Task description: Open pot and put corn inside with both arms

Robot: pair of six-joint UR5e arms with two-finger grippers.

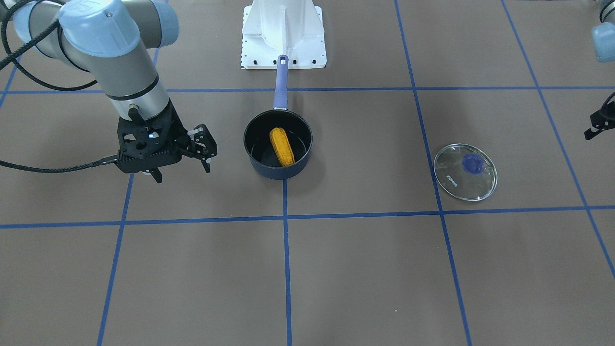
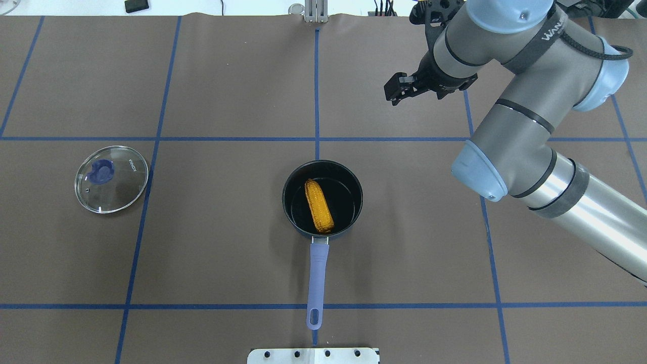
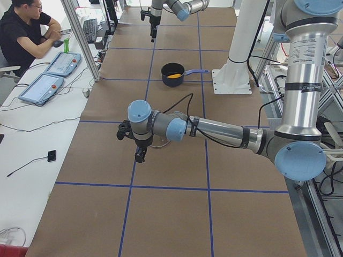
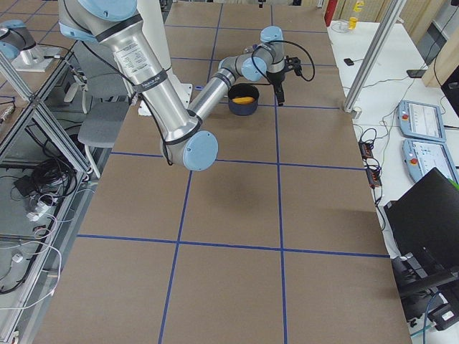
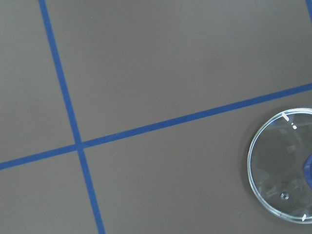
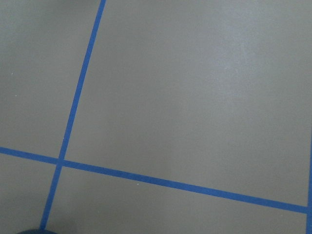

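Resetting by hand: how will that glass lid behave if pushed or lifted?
The glass lid seems to lie flat, so it probably slides rather than rolls. Clear glass: likely fragile, slippery; its blue knob looks the surest grip.

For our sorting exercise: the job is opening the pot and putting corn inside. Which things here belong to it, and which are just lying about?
Job: pot, corn, glass lid, right tool.
Lying about: white pedestal, blue tape lines.

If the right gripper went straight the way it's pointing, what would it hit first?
Probably the bare table: the right gripper points downward, and its wrist camera shows mostly table and blue tape, beside the pot.
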